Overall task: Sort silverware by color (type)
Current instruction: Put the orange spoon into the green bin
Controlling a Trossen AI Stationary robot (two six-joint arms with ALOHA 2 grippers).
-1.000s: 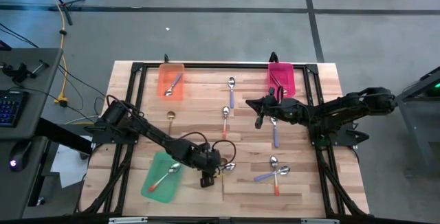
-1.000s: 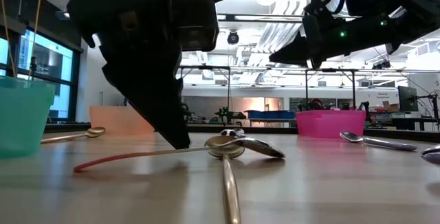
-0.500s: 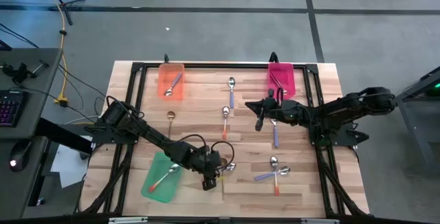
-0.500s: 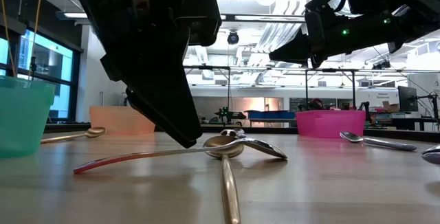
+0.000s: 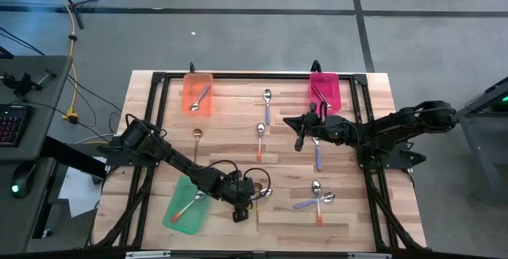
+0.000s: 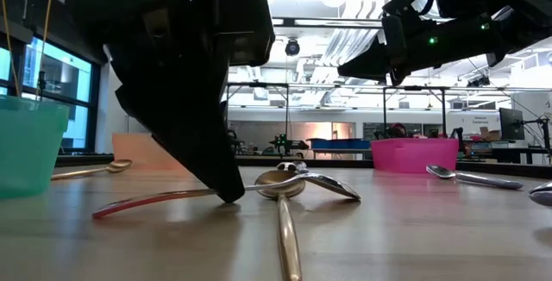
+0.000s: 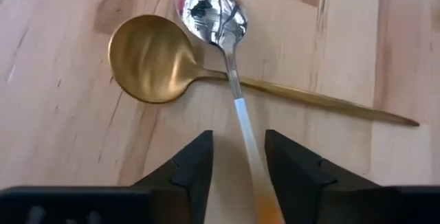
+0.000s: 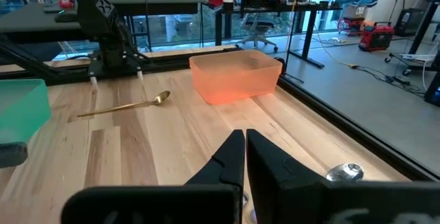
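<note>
My left gripper (image 7: pixel 238 157) (image 5: pixel 240 205) is open and low over the table's near middle. Its fingers stand on either side of the orange handle (image 7: pixel 249 152) of a silver-bowled spoon. That spoon's neck lies across the handle of an all-gold spoon (image 7: pixel 150 59), and both rest on the wood (image 6: pixel 285 184). In the low view one fingertip (image 6: pixel 229 196) reaches table level beside the handle. My right gripper (image 8: pixel 245 148) (image 5: pixel 300 138) is shut and hovers above the table's right middle, holding nothing. My left gripper comes from above, pointing down, with one open finger on each side of the spoon's orange handle (image 7: pixel 256 183), across its length. The spoon lies propped across the gold spoon. Whether a finger touches the handle, I cannot tell.
A green tray (image 5: pixel 176 214) holds an orange-handled spoon, an orange tray (image 5: pixel 190 92) a purple-handled one, and a pink tray (image 5: pixel 327 92) stands far right. Loose spoons lie at the table's middle (image 5: pixel 259 136) (image 5: pixel 267 104) (image 5: pixel 197 136) and right (image 5: pixel 317 157) (image 5: pixel 316 198).
My left gripper has come down over the orange-handled spoon until a fingertip reaches the table beside the handle. The spoons and my right arm have stayed where they were.
</note>
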